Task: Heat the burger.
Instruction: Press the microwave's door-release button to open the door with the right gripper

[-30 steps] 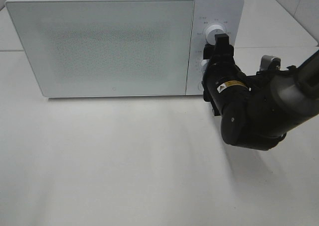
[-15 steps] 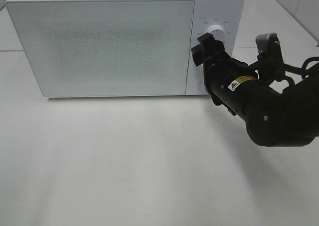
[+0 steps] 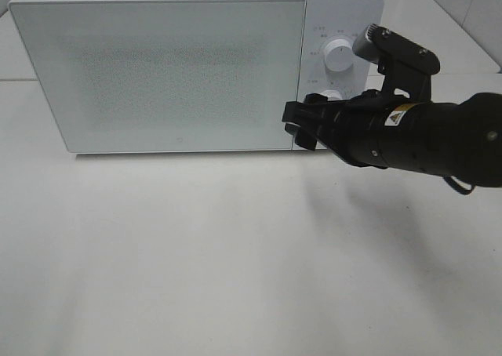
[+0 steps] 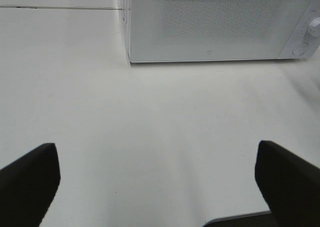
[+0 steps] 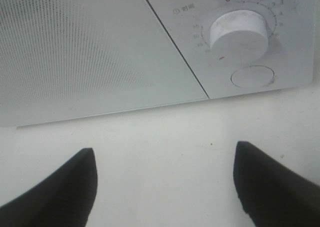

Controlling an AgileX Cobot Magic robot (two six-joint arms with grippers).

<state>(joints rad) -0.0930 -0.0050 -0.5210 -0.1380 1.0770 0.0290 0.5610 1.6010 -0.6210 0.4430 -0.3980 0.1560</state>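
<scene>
Right pincer (image 3: 301,125), released, has dropped off the upper dial (image 3: 339,55) to centre-right, by the door seam. Left pincer (image 4: 155,184) released too. Burger unseen; I judge it inside the shut microwave (image 3: 157,66), timer likely set.

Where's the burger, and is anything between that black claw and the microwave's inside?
No burger shows in any view. The microwave's closed door stands between the open right gripper and the oven's inside; its frosted panel hides whatever is there.
</scene>
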